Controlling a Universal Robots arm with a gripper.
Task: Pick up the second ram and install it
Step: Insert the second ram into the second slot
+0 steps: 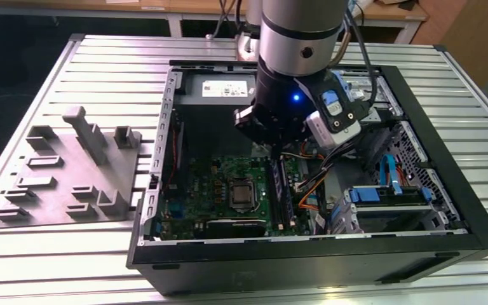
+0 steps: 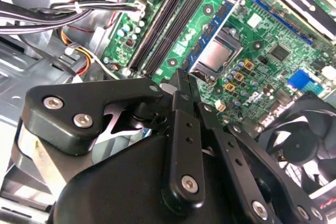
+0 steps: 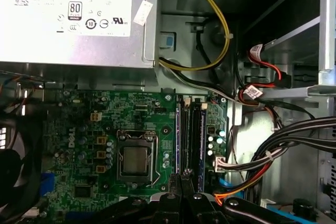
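Jaws, pinched shut on the upper edge of the ram (image 1: 282,197), hold it upright over the board (image 1: 214,190) at the exterior view's lower centre; off-centre pressing could seat it crooked.

Matt black end effector (image 2: 181,80)

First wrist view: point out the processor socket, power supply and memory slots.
processor socket (image 3: 135,160), first wrist view, on its metal centre plate.
power supply (image 3: 79,51), first wrist view, on its grey casing.
memory slots (image 3: 188,140), first wrist view, midway along one slot.
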